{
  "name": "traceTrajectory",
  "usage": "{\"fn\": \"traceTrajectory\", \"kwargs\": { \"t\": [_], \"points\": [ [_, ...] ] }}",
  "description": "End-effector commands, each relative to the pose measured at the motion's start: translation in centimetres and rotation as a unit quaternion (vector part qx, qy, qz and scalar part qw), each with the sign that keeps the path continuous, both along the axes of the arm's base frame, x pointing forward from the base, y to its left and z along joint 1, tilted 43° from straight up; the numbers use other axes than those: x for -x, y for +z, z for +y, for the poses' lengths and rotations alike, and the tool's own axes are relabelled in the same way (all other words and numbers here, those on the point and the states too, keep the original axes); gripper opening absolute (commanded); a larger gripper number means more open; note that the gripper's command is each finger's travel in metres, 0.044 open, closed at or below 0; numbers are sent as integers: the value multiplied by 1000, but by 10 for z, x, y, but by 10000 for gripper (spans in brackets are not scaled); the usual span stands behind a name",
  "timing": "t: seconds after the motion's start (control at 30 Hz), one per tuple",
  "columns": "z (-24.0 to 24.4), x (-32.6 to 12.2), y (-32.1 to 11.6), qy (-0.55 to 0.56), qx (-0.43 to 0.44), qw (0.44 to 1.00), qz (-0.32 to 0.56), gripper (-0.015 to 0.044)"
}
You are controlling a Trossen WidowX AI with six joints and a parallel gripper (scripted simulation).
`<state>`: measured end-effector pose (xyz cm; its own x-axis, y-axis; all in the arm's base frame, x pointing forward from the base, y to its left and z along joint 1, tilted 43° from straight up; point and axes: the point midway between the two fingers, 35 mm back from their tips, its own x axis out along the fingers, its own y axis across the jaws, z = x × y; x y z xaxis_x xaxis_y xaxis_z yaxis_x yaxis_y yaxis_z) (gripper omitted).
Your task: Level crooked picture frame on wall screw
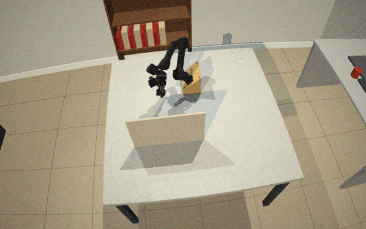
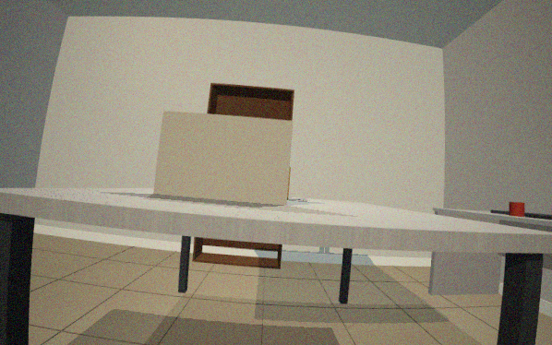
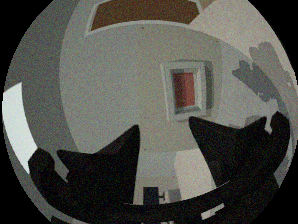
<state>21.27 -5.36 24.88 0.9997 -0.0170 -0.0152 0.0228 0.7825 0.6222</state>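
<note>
The picture frame (image 3: 168, 92) has a pale border around a red picture. In the wrist view it hangs right of centre against a pale surface, beyond the fingertips. Its lower edge rises toward the right there, but the lens bends lines, so its true tilt is unclear. The screw and back strip are hidden. My gripper (image 3: 164, 122) is open and empty; its dark fingers stand apart below and left of the frame, with no clear contact. The upright beige panel (image 1: 171, 130) (image 2: 222, 157) shows no frame on its visible side. In the exterior view the arm is hidden.
The panel stands on the white table (image 1: 245, 122) (image 2: 392, 221). The black arm (image 1: 181, 56) is mounted at a wooden block (image 1: 194, 89) behind it. A bookcase (image 1: 150, 13) (image 2: 251, 106) stands at the wall. A red cylinder (image 1: 356, 72) (image 2: 517, 208) is on the right-hand desk.
</note>
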Motion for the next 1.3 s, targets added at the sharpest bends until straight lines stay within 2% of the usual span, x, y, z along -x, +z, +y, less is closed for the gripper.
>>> {"fn": "traceTrajectory", "kwargs": {
  "t": [0.0,0.33,0.73,1.27],
  "points": [
    [1,0,0,1,2,1000,-1,260],
    [-2,-4,0,0,0,1000,0,260],
    [-30,-72,-28,1,2,1000,-2,260],
    [-29,-71,-29,1,2,1000,-2,260]
  ]
}}
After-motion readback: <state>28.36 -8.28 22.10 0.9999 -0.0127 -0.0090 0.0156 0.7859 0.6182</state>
